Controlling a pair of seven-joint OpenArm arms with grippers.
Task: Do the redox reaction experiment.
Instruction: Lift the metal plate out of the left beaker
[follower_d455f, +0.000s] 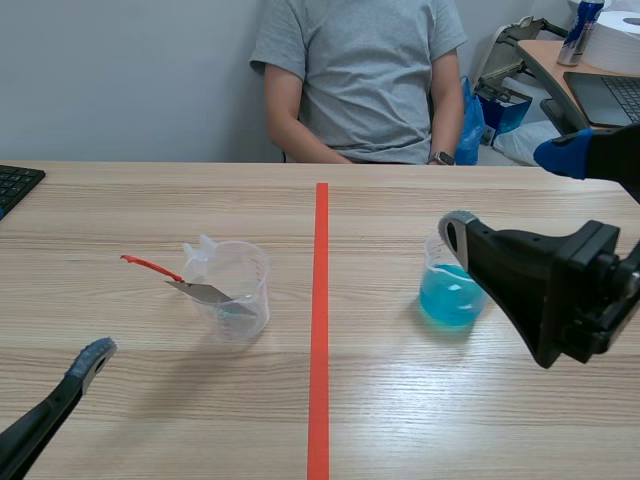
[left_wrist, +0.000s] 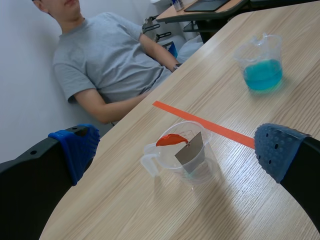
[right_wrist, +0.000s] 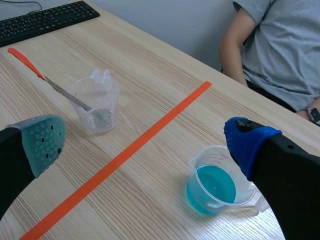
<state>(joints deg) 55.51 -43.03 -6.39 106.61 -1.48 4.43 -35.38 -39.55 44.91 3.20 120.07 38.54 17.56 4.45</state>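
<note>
A clear plastic beaker (follower_d455f: 236, 290) stands left of the orange tape line, and a grey metal strip with a red handle (follower_d455f: 150, 267) leans in it. A second beaker holding blue liquid (follower_d455f: 451, 292) stands right of the line. My right gripper (follower_d455f: 508, 192) is open, raised just right of the blue beaker; in the right wrist view that beaker (right_wrist: 216, 186) sits under its blue-padded finger (right_wrist: 247, 142). My left gripper (left_wrist: 177, 147) is open, low near the table's front-left. The clear beaker (left_wrist: 187, 157) lies ahead of it, between the lines of its fingers.
A person in a grey shirt (follower_d455f: 360, 80) sits across the table. A black keyboard (follower_d455f: 15, 185) lies at the far left edge. A side desk with a laptop (follower_d455f: 610, 95) stands behind at the right. The orange tape line (follower_d455f: 320, 330) runs down the table's middle.
</note>
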